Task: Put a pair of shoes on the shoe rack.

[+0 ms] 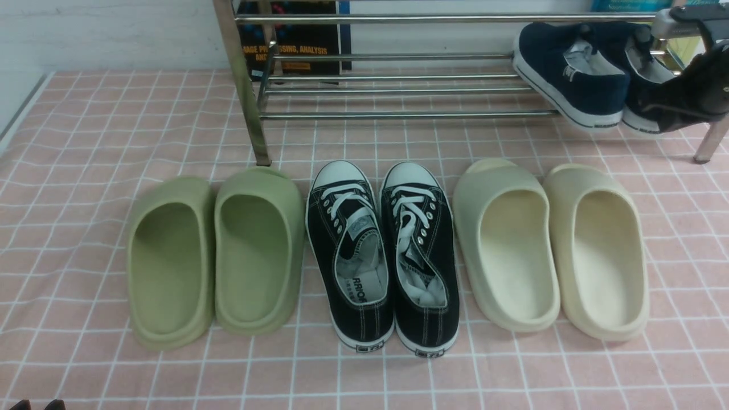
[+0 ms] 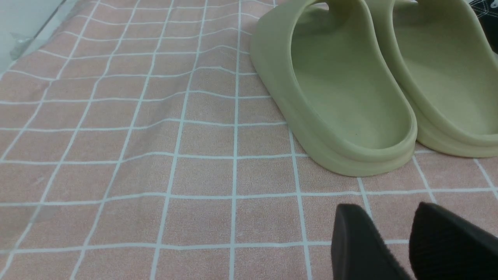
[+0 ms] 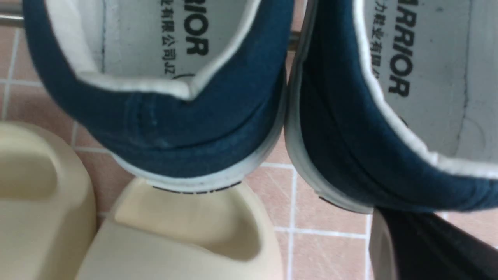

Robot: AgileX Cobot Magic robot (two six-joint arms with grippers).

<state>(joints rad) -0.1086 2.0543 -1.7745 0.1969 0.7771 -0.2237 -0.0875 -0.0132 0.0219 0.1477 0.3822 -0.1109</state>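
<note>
The two navy slip-on shoes, the left one (image 1: 572,77) and the right one (image 1: 643,91), lie side by side at the right end of the steel shoe rack (image 1: 398,88). Their toes point back and their heels tilt down over the front bar. My right gripper (image 1: 686,97) is at the right shoe's heel. In the right wrist view a dark finger (image 3: 428,249) shows just under that heel (image 3: 350,163), its tip hidden by the shoe, so I cannot tell whether it grips. My left gripper (image 2: 389,217) hovers low over the cloth with a narrow gap between its fingers, holding nothing.
In front of the rack stand green foam slides (image 1: 216,256), black lace-up sneakers (image 1: 381,256) and cream slides (image 1: 549,250) in a row on the pink checked cloth (image 1: 85,142). A book (image 1: 296,40) stands behind the rack. The rack's left leg (image 1: 245,97) is near the green slides.
</note>
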